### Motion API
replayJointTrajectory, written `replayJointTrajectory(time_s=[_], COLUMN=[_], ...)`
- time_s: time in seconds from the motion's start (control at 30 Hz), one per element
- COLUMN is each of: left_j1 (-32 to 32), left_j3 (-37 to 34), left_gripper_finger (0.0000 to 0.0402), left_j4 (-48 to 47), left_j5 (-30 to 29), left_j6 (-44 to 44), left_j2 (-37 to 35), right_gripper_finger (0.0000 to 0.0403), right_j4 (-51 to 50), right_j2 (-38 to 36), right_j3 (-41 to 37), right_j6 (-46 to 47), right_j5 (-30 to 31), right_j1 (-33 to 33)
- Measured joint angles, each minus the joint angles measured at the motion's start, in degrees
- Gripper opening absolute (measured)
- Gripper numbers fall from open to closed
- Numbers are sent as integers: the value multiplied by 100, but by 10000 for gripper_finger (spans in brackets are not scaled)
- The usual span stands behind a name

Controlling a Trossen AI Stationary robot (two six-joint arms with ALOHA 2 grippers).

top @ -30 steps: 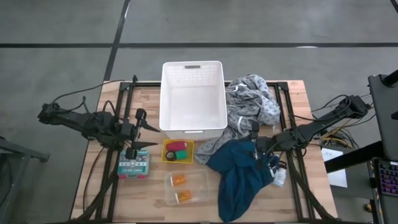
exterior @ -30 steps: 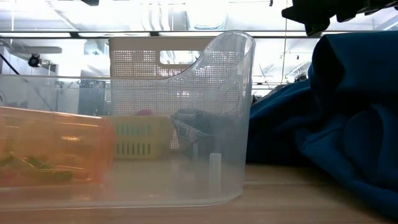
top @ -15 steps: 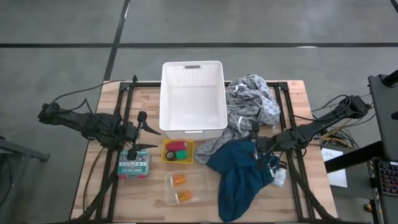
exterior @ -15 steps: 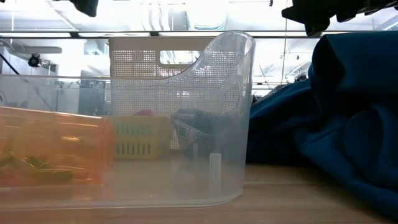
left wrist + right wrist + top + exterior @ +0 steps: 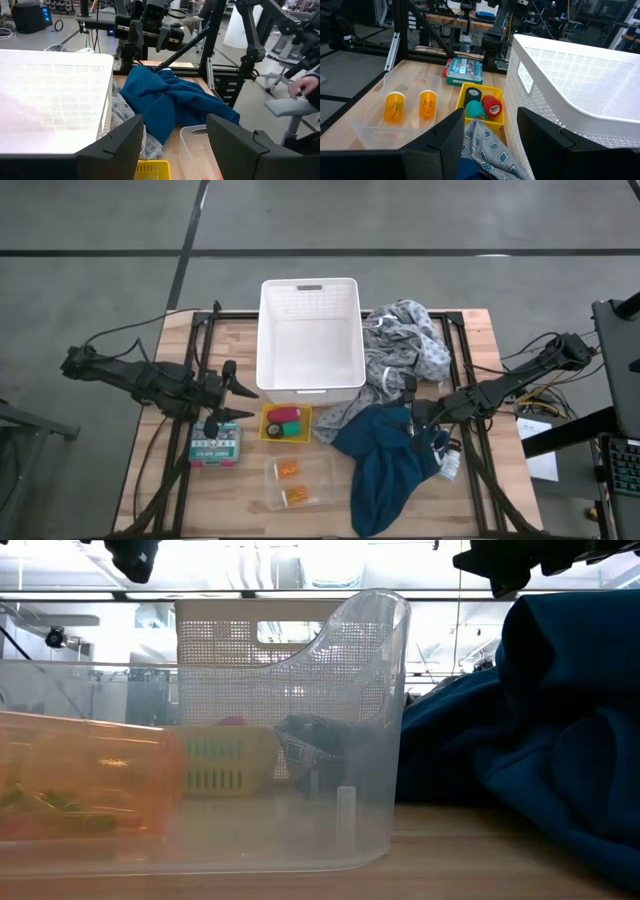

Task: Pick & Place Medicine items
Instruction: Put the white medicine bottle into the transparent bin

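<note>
The left gripper [image 5: 226, 393], fingers spread and empty, hovers well above the flat teal-and-white medicine box [image 5: 215, 446]. Beside that sits the small yellow plastic basket [image 5: 303, 413] of rolls. The right gripper [image 5: 412, 412], also spread, hangs well apart over the teal-blue cloth [image 5: 385, 465].

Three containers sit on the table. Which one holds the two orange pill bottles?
The clear plastic tub at the table's front edge holds both orange pill bottles, lying side by side. The small yellow basket holds coloured rolls, and the big white basket looks empty.
</note>
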Motion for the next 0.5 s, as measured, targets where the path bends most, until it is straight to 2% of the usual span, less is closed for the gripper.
replayJointTrajectory(time_s=[0.17,0.3,0.5], left_j1=[0,0,0], left_j3=[0,0,0], left_gripper_finger=[226,226,226], left_j4=[9,9,-86], left_j5=[0,0,0], left_j6=[-14,-14,-14], left_j2=[0,0,0], right_gripper_finger=[180,178,180], right_j4=[0,4,2], right_j2=[-1,-1,1], right_j3=[0,0,0], right_j6=[-25,-469,-417], right_j5=[2,2,2], right_j1=[-2,0,-2])
